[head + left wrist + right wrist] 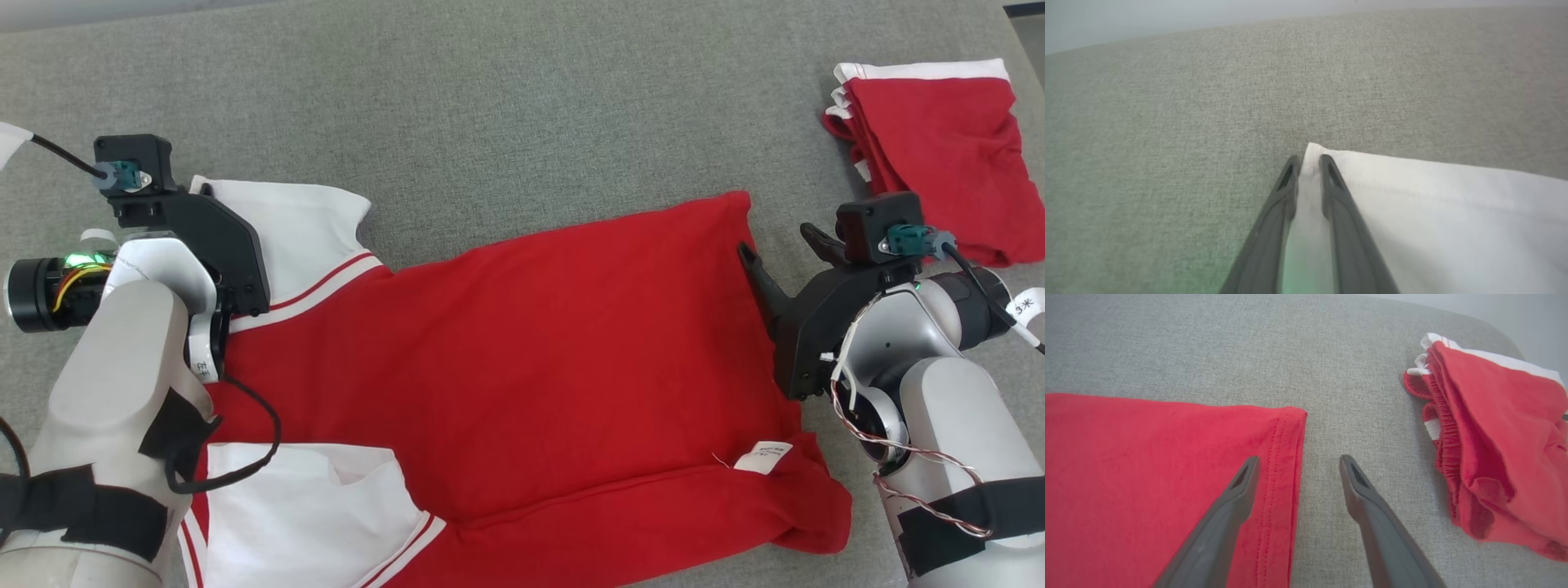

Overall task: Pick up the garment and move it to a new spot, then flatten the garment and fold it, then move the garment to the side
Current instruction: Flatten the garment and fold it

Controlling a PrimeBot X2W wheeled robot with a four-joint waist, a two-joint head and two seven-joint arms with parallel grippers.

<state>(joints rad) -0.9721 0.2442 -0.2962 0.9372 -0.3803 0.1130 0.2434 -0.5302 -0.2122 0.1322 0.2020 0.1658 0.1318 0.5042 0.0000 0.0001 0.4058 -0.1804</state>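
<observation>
Red-and-white garment (531,351) flat on the grey cloth surface (531,98), a gripper at each end!

The garment lies spread across the middle of the surface, white sleeves on the robot's left, red hem (1286,457) on its right, a small white label showing near the lower right corner. At the far sleeve (1433,204), the left gripper (1309,163) has its two dark fingers drawn close together, closing around the sleeve's corner with white cloth filling the narrow gap. Over at the hem, the right gripper (1298,465) stands spread wide, one finger above red fabric, the other above bare grey surface, the stitched edge running between them; whether it touches, I cannot tell. Beyond it, well apart at the far right, sits a folded pile of red clothing (939,155) with white trim.
</observation>
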